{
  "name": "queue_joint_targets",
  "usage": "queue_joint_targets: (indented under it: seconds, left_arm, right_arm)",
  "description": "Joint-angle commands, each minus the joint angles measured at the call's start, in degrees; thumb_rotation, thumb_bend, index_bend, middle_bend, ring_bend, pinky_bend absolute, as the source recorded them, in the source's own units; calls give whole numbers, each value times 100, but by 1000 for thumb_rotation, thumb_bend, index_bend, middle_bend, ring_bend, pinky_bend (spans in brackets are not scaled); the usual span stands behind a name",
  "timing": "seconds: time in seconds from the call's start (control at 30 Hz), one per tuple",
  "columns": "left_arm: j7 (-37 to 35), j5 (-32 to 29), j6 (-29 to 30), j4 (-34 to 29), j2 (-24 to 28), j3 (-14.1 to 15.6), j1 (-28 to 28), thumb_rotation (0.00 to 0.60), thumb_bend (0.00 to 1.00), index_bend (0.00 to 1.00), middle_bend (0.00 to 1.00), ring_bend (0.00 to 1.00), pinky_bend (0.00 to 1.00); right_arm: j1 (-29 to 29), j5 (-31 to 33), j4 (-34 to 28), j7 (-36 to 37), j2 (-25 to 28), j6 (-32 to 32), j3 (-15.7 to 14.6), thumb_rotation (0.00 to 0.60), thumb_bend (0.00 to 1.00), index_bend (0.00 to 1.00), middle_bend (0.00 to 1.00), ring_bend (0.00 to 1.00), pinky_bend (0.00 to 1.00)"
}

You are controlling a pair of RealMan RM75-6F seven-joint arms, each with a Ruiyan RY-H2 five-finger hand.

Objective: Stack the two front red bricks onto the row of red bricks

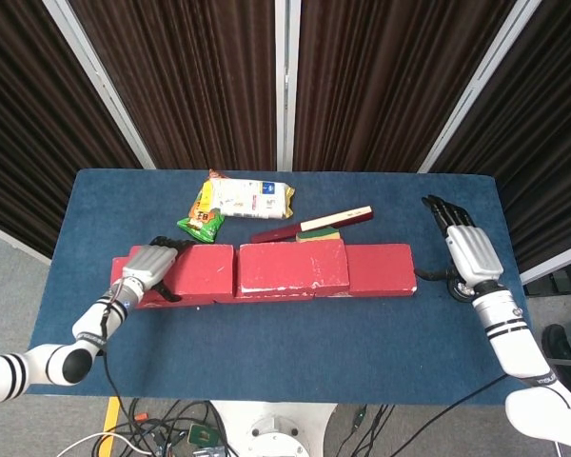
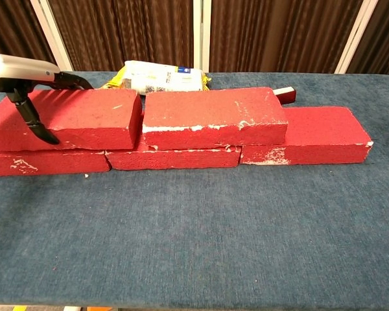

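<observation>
Two bricks now sit on the row [image 2: 298,139]: the left brick [image 2: 78,120] and the middle brick [image 2: 214,116], side by side with a thin gap between them. The row runs across the middle of the table [image 1: 295,333].

To finish this step well, I judge the left brick should be nudged until it lies square over the bottom course and flush with its neighbour, then let go gently by lifting the fingers straight off, so nothing drags it out of line. It looks near its final seat already, with its left end close to the end of the row.

Left hand [image 1: 147,269] lies over the left end of that brick, near the table's left edge; its fingers [image 2: 32,116] wrap the end, one dark tip down the front face and others over the back top edge, clamped on it.

Right hand [image 1: 468,249] hovers palm-down near the right edge, well apart from the row's right end, fingers straight and slightly spread, holding nothing.
</observation>
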Motion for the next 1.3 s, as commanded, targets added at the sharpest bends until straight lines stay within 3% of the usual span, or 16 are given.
queue_joint_targets:
  seconds: [0.03, 1.3]
  left_arm:
    - [-6, -98, -42, 30, -8, 39, -52, 600, 144, 119, 129, 96, 48]
    - [203, -659, 316, 18, -278, 202, -304, 600, 140, 111, 120, 77, 49]
  right_arm:
    - [-1, 4, 15, 15, 5, -10, 3, 600, 0, 0, 0, 0, 0]
    - [-97, -92, 210, 265, -49, -54, -34, 600, 0, 0, 0, 0, 0]
